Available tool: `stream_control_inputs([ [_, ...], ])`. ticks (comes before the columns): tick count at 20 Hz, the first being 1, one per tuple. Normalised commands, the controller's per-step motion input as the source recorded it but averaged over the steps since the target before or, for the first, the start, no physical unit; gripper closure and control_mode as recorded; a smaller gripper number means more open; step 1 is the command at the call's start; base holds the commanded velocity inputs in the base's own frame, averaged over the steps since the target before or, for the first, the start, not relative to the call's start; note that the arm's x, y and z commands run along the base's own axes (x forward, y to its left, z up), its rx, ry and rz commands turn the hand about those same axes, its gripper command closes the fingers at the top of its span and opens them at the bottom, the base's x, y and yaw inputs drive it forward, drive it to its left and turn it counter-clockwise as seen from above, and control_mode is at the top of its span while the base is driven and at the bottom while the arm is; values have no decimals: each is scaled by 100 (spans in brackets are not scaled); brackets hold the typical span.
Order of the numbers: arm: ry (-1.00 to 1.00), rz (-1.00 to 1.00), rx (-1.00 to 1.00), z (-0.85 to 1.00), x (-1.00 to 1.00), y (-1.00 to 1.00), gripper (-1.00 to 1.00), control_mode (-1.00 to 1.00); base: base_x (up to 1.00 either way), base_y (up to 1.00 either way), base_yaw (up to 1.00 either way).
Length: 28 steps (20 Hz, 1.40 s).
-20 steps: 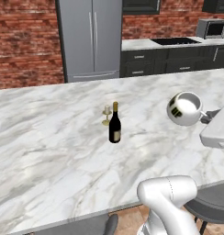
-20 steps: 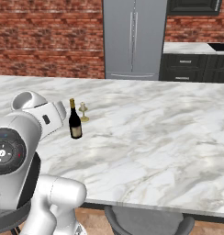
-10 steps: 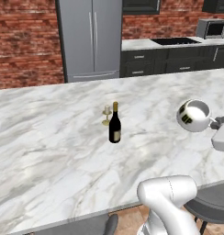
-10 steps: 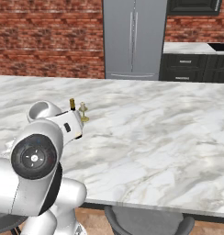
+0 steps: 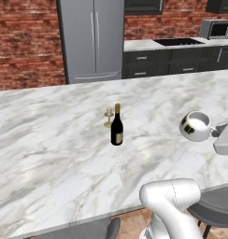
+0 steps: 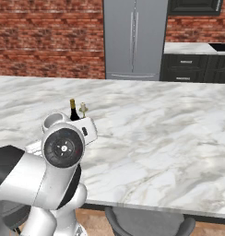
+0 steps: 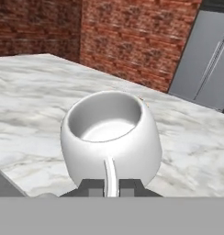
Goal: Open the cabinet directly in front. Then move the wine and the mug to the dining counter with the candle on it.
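Observation:
The white mug (image 7: 111,133) is held nearly upright, its mouth facing up. My gripper (image 7: 110,187) is shut on its handle, which runs between the two dark fingertips (image 7: 91,187). From the left base view the mug (image 5: 195,126) hangs over the right part of the dining counter (image 5: 50,149), at the end of my gripper (image 5: 217,134). The dark wine (image 5: 117,126) stands upright mid-counter, with the small gold candle (image 5: 109,116) just behind it. From the right base view, the wine (image 6: 74,111) and candle (image 6: 83,109) peek over my arm, with the mug (image 6: 53,120) beside them. The cabinet is out of view.
A grey steel refrigerator (image 5: 92,39) stands against the brick wall beyond the counter. Dark kitchen cabinets with a cooktop and a microwave (image 5: 217,29) run along the back right. Grey stools (image 6: 149,223) sit at the counter's near edge.
My hand has carried the mug lower and a little to the right over the marble. The arm has swung down in front of the bottle in the right base view. Wine and candle have not moved.

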Motion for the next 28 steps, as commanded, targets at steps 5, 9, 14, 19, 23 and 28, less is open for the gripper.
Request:
stream_control_inputs([
  [5,1,0,0,-54,38,0,100,-100,0,0,0],
  [9,0,0,0,-52,39,0,100,-100,0,0,0],
  [14,0,0,0,-52,48,0,100,-100,0,0,0],
  [19,0,-1,0,-53,60,0,100,-100,0,0,0],
  [23,0,0,0,-46,65,0,100,-100,0,0,0],
  [28,0,0,0,-40,67,0,100,-100,0,0,0],
])
